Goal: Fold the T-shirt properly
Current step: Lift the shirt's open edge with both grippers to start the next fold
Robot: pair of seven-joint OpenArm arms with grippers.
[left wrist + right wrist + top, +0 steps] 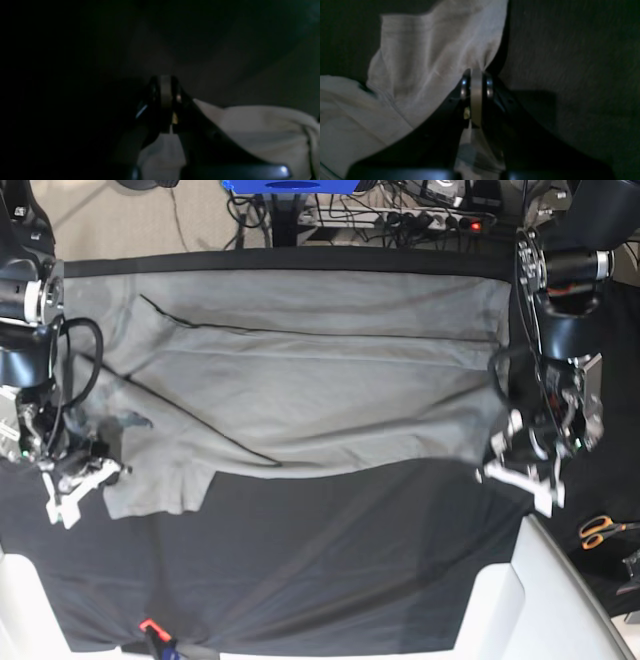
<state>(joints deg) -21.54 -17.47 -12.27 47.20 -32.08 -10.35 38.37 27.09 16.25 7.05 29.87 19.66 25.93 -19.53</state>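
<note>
T-shirt (300, 390): spread across far surface (340, 560) | left end effector (166, 91): clamped on its right edge | right end effector (476, 87): clamped on its left edge

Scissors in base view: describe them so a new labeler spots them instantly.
Start from the black cloth covering the table, with the T-shirt spread across it, and look past its edge on the view's right. The scissors lie there low down, beyond the left gripper. Their orange handles are the only bright colour on that side.
</note>
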